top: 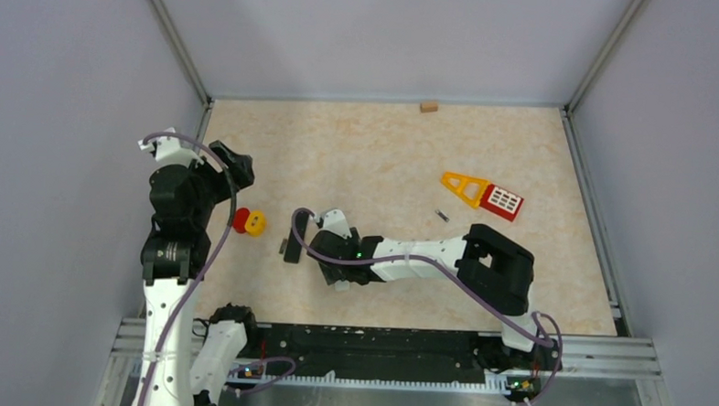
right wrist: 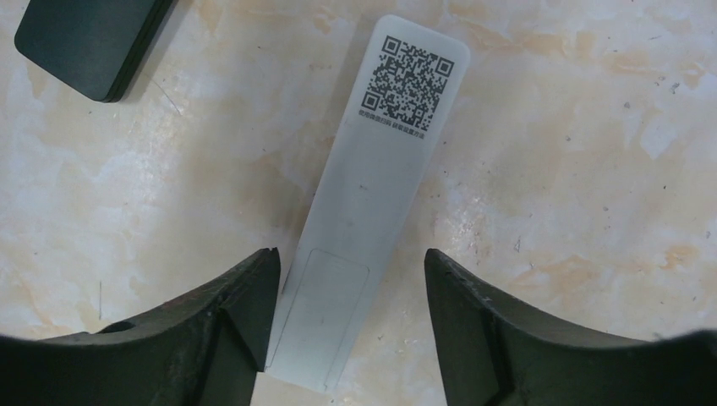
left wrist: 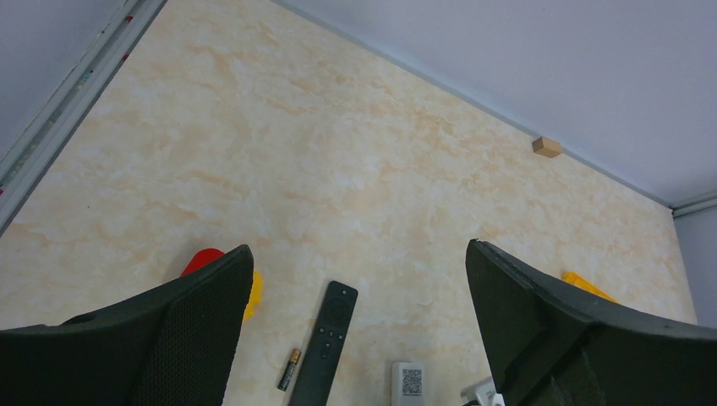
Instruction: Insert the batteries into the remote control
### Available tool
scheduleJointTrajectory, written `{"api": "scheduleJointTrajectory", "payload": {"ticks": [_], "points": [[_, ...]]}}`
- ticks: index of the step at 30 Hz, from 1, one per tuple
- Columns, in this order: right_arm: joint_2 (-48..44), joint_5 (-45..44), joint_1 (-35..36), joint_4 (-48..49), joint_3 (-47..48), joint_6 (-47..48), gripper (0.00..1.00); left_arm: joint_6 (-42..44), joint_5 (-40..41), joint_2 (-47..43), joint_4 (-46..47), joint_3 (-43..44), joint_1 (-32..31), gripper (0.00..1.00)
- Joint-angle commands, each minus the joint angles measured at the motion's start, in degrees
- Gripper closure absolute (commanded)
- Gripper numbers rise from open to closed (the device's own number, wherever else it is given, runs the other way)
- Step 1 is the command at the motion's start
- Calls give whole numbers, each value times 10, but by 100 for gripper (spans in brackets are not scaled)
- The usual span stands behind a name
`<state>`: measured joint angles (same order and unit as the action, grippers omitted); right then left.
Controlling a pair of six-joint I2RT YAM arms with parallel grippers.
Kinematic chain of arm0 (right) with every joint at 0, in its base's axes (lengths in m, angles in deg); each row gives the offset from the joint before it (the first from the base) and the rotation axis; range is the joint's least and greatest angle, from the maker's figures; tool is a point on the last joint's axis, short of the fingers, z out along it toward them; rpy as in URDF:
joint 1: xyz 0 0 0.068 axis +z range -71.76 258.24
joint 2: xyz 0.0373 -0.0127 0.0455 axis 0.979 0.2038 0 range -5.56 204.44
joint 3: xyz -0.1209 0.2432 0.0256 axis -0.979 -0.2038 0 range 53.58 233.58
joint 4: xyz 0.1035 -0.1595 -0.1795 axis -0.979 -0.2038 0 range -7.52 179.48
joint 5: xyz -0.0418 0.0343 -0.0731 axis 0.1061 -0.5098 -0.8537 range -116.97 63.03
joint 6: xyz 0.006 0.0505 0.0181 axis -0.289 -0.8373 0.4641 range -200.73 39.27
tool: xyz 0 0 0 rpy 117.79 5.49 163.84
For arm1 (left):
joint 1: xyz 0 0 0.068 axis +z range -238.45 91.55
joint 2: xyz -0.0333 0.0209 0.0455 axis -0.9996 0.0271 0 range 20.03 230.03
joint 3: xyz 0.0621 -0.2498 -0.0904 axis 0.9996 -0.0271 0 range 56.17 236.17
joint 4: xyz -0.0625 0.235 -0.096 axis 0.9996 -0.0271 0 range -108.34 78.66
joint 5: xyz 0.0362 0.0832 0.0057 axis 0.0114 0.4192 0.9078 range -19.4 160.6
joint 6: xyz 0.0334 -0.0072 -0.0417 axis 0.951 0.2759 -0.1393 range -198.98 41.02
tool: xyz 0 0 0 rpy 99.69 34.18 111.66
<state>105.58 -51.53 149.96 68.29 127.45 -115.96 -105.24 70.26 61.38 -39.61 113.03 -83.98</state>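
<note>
A white remote control point(right wrist: 380, 194) lies back up on the table, with a QR code near its far end. My right gripper point(right wrist: 351, 262) is open and straddles its near end. The left finger touches the remote's edge and the right finger stands apart from it. A black remote control point(left wrist: 325, 342) lies face up, with one of the batteries point(left wrist: 290, 369) beside it. Another of the batteries point(top: 443, 216) lies alone behind the right arm. My left gripper point(left wrist: 359, 254) hangs open and empty high above the table on the left.
A red and yellow toy point(top: 250, 221) sits left of the black remote point(top: 292, 249). An orange and red toy point(top: 484, 195) lies at the right. A small wooden block point(top: 429, 106) rests by the back wall. Metal rails edge the table.
</note>
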Motion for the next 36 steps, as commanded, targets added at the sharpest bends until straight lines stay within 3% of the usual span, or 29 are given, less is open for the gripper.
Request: {"api": "scheduleJointTrajectory", "payload": {"ticks": [1,7,9,14,17,24,27,36], "points": [[17,-14,5,-15,33,-3,41,-17,7,-9,8,-9,1,1],[20,-6,3,-11,28,0,50,-19,6,-10,6,-18,1,1],[18,-6,1,-8,25,0,53,-20,-27,-10,4,-25,2,1],[0,-5,-22,12,6,-5,80,-31,-56,-8,-2,-46,1,1],[-47,0,-43,65,-41,20,87,-40,-80,-9,8,-68,2,1],[-180,83,-78,204,-106,154,88,-62,-213,-4,80,-120,2,1],[-211,127,-93,208,-103,170,88,-82,-293,3,109,-133,1,1],[-214,185,-103,207,-31,174,88,-174,-386,4,232,-200,1,1]]}}
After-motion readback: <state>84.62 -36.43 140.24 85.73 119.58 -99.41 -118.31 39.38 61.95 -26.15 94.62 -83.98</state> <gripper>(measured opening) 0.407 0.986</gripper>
